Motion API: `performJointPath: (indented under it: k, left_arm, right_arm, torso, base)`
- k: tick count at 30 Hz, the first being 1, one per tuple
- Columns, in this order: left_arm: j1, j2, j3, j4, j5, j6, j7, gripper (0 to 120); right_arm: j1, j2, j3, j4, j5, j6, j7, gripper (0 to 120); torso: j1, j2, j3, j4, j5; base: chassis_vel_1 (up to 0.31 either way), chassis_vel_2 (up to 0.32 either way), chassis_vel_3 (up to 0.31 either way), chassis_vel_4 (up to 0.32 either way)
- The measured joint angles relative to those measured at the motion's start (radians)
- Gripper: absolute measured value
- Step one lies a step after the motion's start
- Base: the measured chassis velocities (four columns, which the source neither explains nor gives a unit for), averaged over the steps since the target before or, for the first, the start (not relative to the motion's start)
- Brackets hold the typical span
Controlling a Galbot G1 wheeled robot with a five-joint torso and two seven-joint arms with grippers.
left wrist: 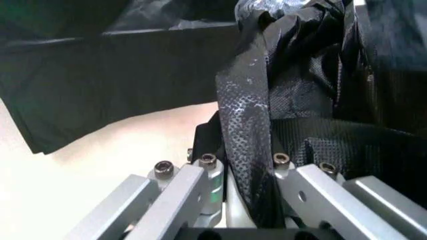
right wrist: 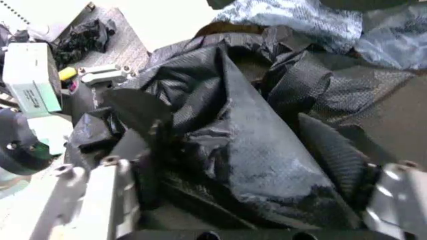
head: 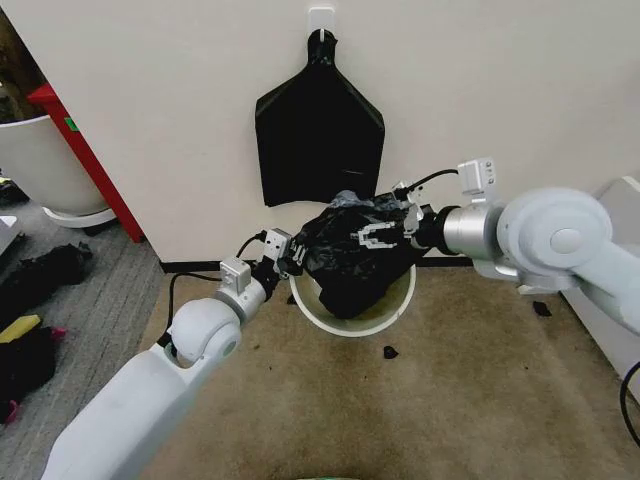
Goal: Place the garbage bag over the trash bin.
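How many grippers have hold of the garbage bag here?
1. The left gripper pinches the garbage bag at its left edge; the right gripper is still closing on its right side, both above the trash bin.

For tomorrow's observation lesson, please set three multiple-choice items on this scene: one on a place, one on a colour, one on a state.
1. Where does the garbage bag sit?
A. flat on the carpet
B. bunched over the trash bin
C. on the wall hook

2. What colour is the bin?
A. cream-white
B. red
C. black

3. What are the two hands doing?
A. both hang free
B. one grips the bin's rim
C. one pinches the bag, the other is closing on it

Answers: 1 B, its folds drop into the bin's mouth. 2 A, the pale rim shows below the bag. 3 C, the left hand clamps black film and the right hand is still closing on it.
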Motion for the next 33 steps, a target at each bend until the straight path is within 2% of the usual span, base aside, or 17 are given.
performJointPath:
  k: [9, 11, 15, 18, 24, 33]
  left_arm:
    - [0.006, -0.014, -0.001, 0.005, -0.013, 0.013, -0.008, 4]
    - [0.003, -0.019, -0.001, 0.013, -0.025, 0.023, -0.017, 4]
    - [0.001, -0.023, 0.0, 0.018, -0.039, 0.033, -0.029, 4]
    - [0.0, -0.03, 0.003, 0.021, -0.064, 0.052, -0.043, 4]
    - [0.0, -0.04, 0.004, 0.022, -0.112, 0.07, -0.074, 4]
    - [0.003, -0.039, -0.014, 0.0, -0.202, 0.095, -0.118, 4]
  right_arm:
    - [-0.018, -0.014, 0.019, 0.009, -0.021, 0.002, -0.009, 37]
    - [-0.054, -0.035, 0.049, 0.032, -0.03, 0.006, -0.024, 26]
    - [-0.111, -0.066, 0.091, 0.065, -0.044, 0.015, -0.053, 15]
    - [-0.224, -0.121, 0.187, 0.123, -0.078, 0.042, -0.119, 1]
    - [-0.376, -0.216, 0.267, 0.209, -0.163, 0.077, -0.231, 0]
    - [-0.408, -0.209, 0.221, 0.275, -0.23, 0.089, -0.3, 0]
  torso:
    - [0.0, 0.0, 0.0, 0.0, -0.0001]
    - [0.0, 0.0, 0.0, 0.0, 0.0]
    - [0.0, 0.0, 0.0, 0.0, 0.0]
    - [0.0, 0.0, 0.0, -0.0001, 0.0]
    - [0.0, 0.0, 0.0, -0.0004, -0.0001]
    - [0.0, 0.0, 0.0, -0.0001, -0.0002]
  base:
    - [0.0, 0.0, 0.0, 0.0]
    - [0.0, 0.0, 0.0, 0.0]
    - [0.0, 0.0, 0.0, 0.0]
    - [0.0, 0.0, 0.0, 0.0]
    - [0.0, 0.0, 0.0, 0.0]
    - [0.0, 0.0, 0.0, 0.0]
